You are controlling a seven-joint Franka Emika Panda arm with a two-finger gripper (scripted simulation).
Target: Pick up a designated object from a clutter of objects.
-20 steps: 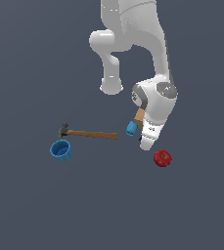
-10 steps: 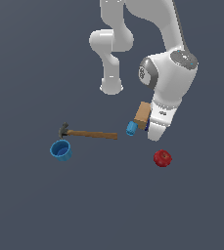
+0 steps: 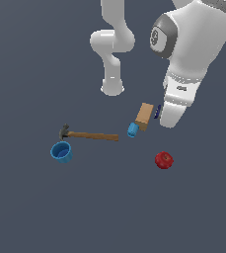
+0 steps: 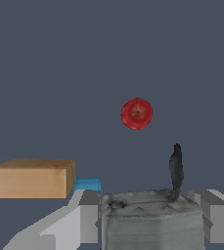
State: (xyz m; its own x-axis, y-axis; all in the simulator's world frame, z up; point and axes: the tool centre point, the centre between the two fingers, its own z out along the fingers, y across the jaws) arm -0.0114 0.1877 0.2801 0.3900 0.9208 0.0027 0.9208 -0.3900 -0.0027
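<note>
The designated object (image 4: 152,222) is a squat pale grey item with a dark part sticking up. In the wrist view it sits between my two fingers (image 4: 84,217), which are shut on it. In the exterior view it shows only as a small navy sliver (image 3: 157,111) beside the white hand. My gripper (image 3: 164,117) holds it up off the floor, above the gap between the tan brown box (image 3: 144,116) and the red apple (image 3: 164,160). The small light blue cylinder (image 3: 132,130) lies against the box.
The wooden-handled hammer (image 3: 90,135) lies toward the exterior view's left, and the blue cup (image 3: 61,152) stands below its head. The wrist view shows the box (image 4: 33,178), the cylinder (image 4: 88,183) and the apple (image 4: 137,113) below me. The arm's base (image 3: 112,88) stands behind.
My arm has risen and swung toward the exterior view's right, lifting the small navy-grey item off the floor. The other objects have not moved.
</note>
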